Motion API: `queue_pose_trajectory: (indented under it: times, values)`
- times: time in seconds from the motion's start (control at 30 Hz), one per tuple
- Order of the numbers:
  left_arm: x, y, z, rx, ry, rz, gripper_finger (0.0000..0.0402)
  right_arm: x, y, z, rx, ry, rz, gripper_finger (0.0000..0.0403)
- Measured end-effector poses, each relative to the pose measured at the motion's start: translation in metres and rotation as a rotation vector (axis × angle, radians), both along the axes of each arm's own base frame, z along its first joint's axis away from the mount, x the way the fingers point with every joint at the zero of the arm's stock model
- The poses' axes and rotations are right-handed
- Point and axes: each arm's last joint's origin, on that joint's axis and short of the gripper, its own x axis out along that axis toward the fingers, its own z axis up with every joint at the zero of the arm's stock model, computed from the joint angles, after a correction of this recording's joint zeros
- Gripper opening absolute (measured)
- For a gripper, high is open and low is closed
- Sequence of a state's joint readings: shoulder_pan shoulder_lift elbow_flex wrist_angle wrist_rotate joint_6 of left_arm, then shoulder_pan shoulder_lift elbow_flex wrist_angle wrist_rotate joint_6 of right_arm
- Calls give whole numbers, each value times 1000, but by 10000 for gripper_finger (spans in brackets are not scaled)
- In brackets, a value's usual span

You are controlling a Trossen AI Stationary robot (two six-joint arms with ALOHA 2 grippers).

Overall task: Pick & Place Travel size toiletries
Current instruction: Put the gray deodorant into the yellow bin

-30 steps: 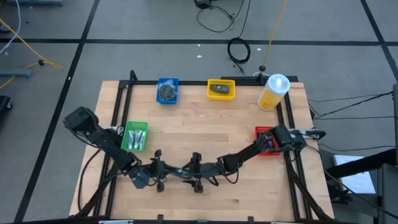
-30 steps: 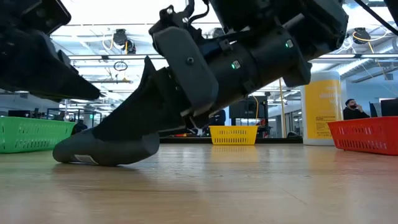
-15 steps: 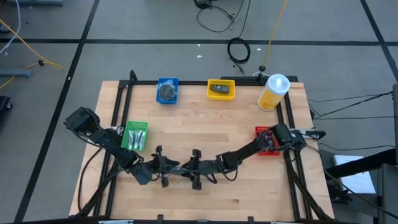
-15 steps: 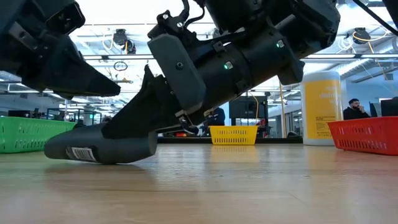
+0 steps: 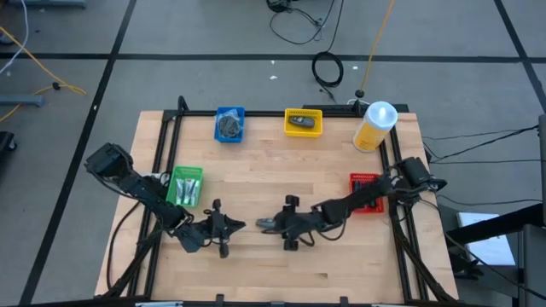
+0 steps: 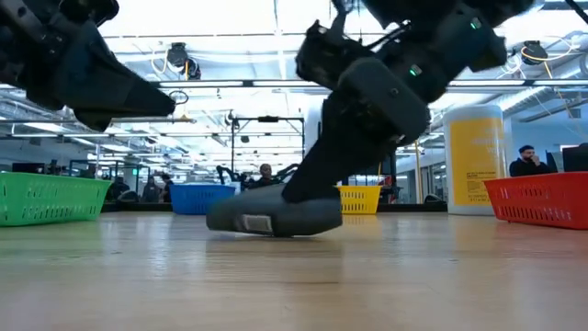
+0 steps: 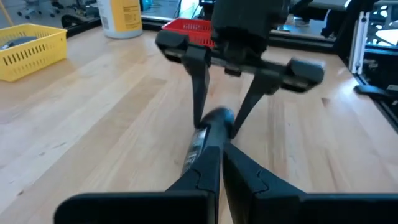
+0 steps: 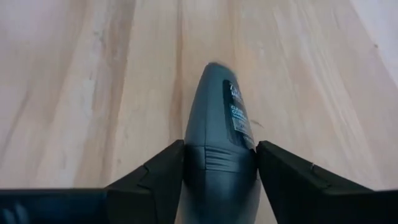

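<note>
Dark grey oblong plastic tube (image 8: 219,134) with a barcode label is clamped between the two dark fingers of the right gripper (image 5: 275,224), its free end pointing left toward the left arm. In the low view the tube (image 6: 273,216) is seen lying almost flat, with its underside at or just above the pale wooden tabletop (image 5: 281,166); contact cannot be told. The tube is held near the middle of the table's near half. The left gripper (image 5: 234,226) is set just to the left of it, apart from the tube, with its fingers closed together on nothing, as seen in the left wrist view.

Bare wood is left between the two grippers and across the centre of the table. At the left edge a green plastic basket (image 5: 186,185) with slim silver-white tubes is placed; at the right edge a red plastic basket (image 5: 363,191) is found. Along the far edge a blue basket (image 5: 229,124), a yellow basket (image 5: 304,123) and a tall yellow bottle with a white cap (image 5: 375,126) are ranged.
</note>
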State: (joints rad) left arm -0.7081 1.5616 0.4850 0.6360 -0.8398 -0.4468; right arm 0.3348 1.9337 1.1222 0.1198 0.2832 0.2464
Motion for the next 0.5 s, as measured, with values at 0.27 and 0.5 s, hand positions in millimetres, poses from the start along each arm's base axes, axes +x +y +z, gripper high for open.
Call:
queue_pose_trajectory:
  times: [0.27, 0.5]
  values:
    - [1, 2, -2, 3, 10, 9, 17, -22, -7, -21, 82, -89, 49, 238]
    - [1, 2, -2, 7, 12, 9, 17, -32, -10, -30, 90, -133, 45, 301]
